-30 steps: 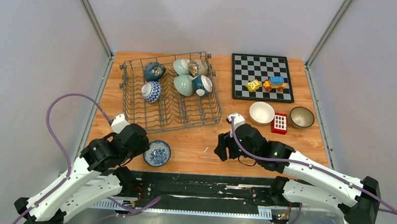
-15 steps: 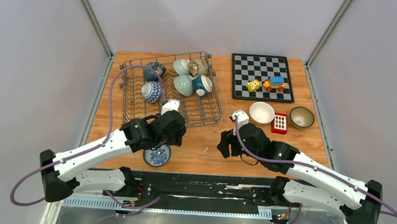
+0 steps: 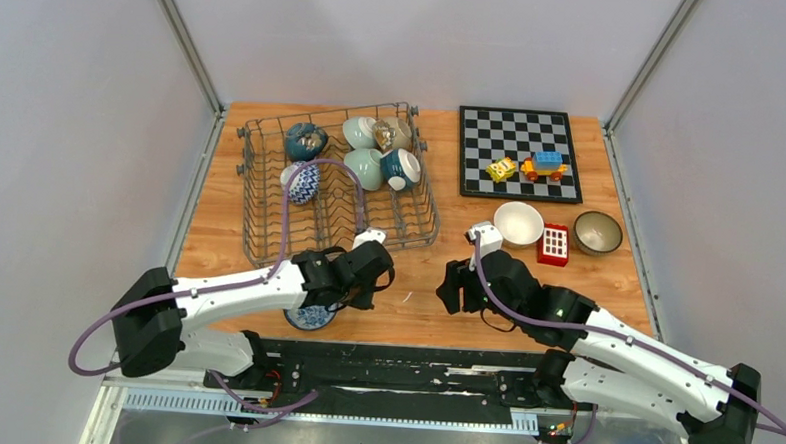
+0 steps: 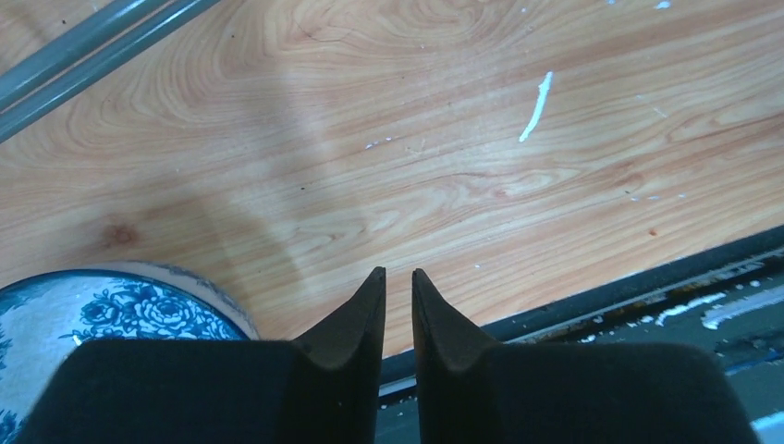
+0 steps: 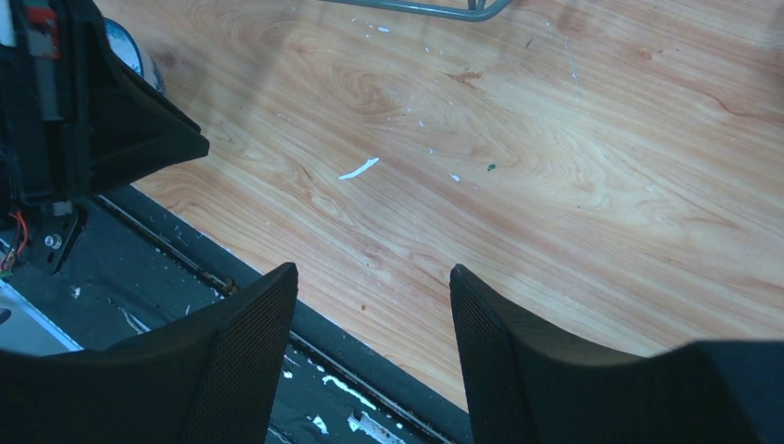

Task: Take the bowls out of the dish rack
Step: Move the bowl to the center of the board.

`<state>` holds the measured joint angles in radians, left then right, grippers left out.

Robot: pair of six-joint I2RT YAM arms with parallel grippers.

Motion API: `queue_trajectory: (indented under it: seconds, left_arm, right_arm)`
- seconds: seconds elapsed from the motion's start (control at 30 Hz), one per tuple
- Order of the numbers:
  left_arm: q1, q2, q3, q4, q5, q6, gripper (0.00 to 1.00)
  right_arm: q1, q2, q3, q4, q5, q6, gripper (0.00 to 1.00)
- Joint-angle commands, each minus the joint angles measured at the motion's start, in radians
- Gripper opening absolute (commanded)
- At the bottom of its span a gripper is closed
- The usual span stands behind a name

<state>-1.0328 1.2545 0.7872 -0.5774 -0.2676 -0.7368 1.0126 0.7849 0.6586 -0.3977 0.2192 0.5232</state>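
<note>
Now: both end effectors low at the near table edge, six bowls in the dish rack

**Top view.** The dish rack [image 3: 269, 217] stands at the left rear of the table [image 3: 213, 244]. Six bowls lie among its prongs:
- a dark teal bowl [image 3: 306, 139]
- a blue-and-white zigzag bowl [image 3: 301, 183]
- a rear pale green bowl [image 3: 357, 131]
- a beige-brown bowl [image 3: 393, 134]
- a front pale green bowl [image 3: 363, 168]
- a blue-and-white bowl [image 3: 401, 168]

Three more bowls sit on the table outside the rack. A floral bowl [image 3: 310, 318] is at the near edge, partly hidden under the left arm. A cream white bowl [image 3: 518, 223] and a brown bowl [image 3: 597, 232] stand on the right, with a red block [image 3: 553, 244] between them. Behind these lies a chessboard [image 3: 520, 137] carrying toy blocks [image 3: 545, 166].

**Left wrist view.** The left end effector [image 4: 398, 273] has its fingers drawn together, with only a slit between them and nothing gripped. It hangs over bare wood near the table's black front edge, and the floral bowl is just beside it.

**Right wrist view.** The right end effector [image 5: 374, 268] has its fingers spread wide with nothing between them, above the same near edge.
</note>
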Motion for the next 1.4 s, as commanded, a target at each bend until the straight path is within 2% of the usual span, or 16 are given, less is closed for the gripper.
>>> queue_trajectory:
  seconds: [0.0, 0.2, 0.53, 0.93, 1.13, 1.27, 1.37]
  left_arm:
    - [-0.011, 0.069, -0.012, 0.0, -0.029, -0.007, 0.16]
    - [-0.011, 0.09, -0.045, -0.086, -0.153, -0.062, 0.1]
    - [-0.011, 0.083, -0.101, -0.12, -0.226, -0.138, 0.1]
    - [-0.012, -0.046, -0.18, -0.194, -0.31, -0.28, 0.1]
    - [-0.013, -0.103, -0.136, -0.217, -0.242, -0.198, 0.11]
    - [-0.024, -0.217, -0.059, -0.176, -0.19, -0.095, 0.17]
    - [-0.023, -0.277, 0.025, -0.151, -0.216, 0.005, 0.25]
  right_arm:
    - [0.007, 0.007, -0.02, -0.024, 0.035, 0.031, 0.65]
    - [0.007, -0.008, -0.019, -0.033, 0.038, 0.033, 0.65]
    - [0.007, -0.019, -0.013, -0.041, 0.044, 0.027, 0.65]
    - [0.007, -0.019, -0.014, -0.043, 0.04, 0.024, 0.65]
    - [0.007, -0.021, -0.006, -0.043, 0.027, 0.0, 0.65]
    - [0.007, -0.016, 0.042, -0.06, 0.039, -0.078, 0.66]
    - [0.007, 0.0, 0.097, -0.085, 0.066, -0.14, 0.66]
